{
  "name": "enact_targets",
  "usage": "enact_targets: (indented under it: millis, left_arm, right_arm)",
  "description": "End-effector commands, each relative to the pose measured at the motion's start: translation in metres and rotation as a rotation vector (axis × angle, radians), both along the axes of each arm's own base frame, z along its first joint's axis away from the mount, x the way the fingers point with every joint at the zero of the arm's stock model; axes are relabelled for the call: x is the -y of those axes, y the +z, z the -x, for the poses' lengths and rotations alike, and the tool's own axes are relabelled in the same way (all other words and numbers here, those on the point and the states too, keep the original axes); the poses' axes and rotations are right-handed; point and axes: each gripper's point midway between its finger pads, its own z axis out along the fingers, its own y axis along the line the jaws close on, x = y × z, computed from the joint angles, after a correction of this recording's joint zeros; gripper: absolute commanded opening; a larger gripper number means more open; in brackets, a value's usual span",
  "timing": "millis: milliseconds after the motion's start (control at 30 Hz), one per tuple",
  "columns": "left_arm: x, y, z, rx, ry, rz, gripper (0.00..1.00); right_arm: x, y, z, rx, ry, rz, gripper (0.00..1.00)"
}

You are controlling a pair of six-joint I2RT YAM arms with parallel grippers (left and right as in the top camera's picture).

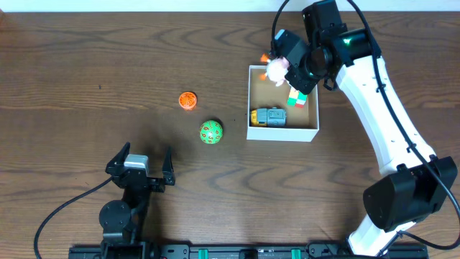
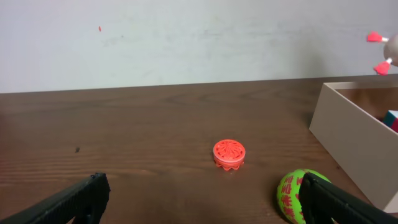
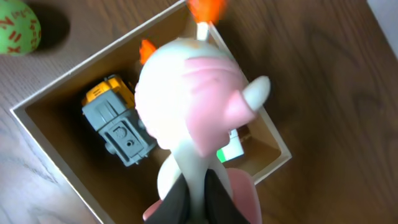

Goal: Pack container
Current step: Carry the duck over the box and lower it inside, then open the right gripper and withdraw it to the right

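The right gripper (image 1: 282,63) hangs over the far side of the container (image 1: 311,131), its jaws clamped on a white-and-pink toy (image 1: 276,70) with orange tips. In the right wrist view the dark fingers (image 3: 174,200) pinch the toy's narrow lower part, so the rounded head (image 3: 186,106) sticks out over the open box. The container sits right of the table's centre. A grey-and-yellow truck (image 1: 269,116) lies against its near-left inside corner, and a green, red and white block (image 1: 297,98) lies towards the far right.

The box looks like thin card: light, fairly stiff in the walls, and probably quick to skate on the wood if a finger nudges its rim (image 3: 93,60). If it needs steadying or shifting, pinching the top edge of one wall midway along seems the best hold. A corner would likely twist it. The toy looks soft and plush, though it could still slip or swivel in a narrow pinch. A low release would keep it from tumbling out of so shallow a box.

Over on the near left, the left gripper (image 1: 146,155) rests with its jaws wide apart and nothing between them. An orange disc (image 2: 229,153) and a green ball (image 2: 297,194) wait on the bare table, well apart from the box.
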Motion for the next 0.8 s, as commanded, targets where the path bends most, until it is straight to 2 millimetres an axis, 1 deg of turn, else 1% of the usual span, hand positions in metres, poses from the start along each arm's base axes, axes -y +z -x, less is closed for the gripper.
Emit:
enact_targets:
  millis: [0, 100, 200, 367, 433, 533, 567, 600, 633, 667, 767]
  left_arm:
    - [0.001, -0.015, 0.001, -0.044, -0.009, -0.012, 0.98]
    - [0.001, -0.015, 0.001, -0.044, -0.009, -0.012, 0.98]
    - [0.001, -0.015, 0.001, -0.044, -0.009, -0.012, 0.98]
    - [0.001, -0.015, 0.001, -0.044, -0.009, -0.012, 0.98]
    - [0.001, -0.015, 0.001, -0.044, -0.009, -0.012, 0.98]
    - [0.001, -0.015, 0.001, -0.044, -0.009, -0.012, 0.98]
    - [0.001, -0.015, 0.001, -0.044, -0.009, -0.012, 0.98]
    - [0.001, -0.015, 0.001, -0.044, -0.009, -0.012, 0.98]
    - [0.001, -0.015, 0.001, -0.044, -0.009, -0.012, 0.98]
    - [0.001, -0.015, 0.001, -0.044, -0.009, -0.012, 0.98]
    - [0.001, -0.015, 0.001, -0.044, -0.009, -0.012, 0.98]
  right_arm:
    - [0.001, 0.008, -0.004, 0.038, 0.071, 0.011, 0.17]
    - [0.003, 0.004, -0.006, 0.044, 0.119, 0.035, 0.24]
    - [0.004, 0.0, -0.008, 0.048, 0.171, 0.059, 0.25]
    - [0.008, -0.011, -0.016, 0.04, 0.164, 0.07, 0.27]
    - [0.01, -0.016, -0.018, 0.032, 0.158, 0.071, 0.39]
    - [0.01, -0.019, -0.024, 0.036, 0.124, 0.06, 0.43]
    - [0.009, -0.018, -0.028, 0.048, 0.1, 0.048, 0.47]
    - [0.008, -0.016, -0.032, 0.06, 0.08, 0.036, 0.65]
    - [0.007, -0.013, -0.037, 0.078, 0.054, 0.02, 0.94]
    - [0.005, -0.009, -0.042, 0.096, 0.018, -0.002, 0.98]
    - [0.001, 0.0, -0.056, 0.138, -0.084, -0.068, 0.99]
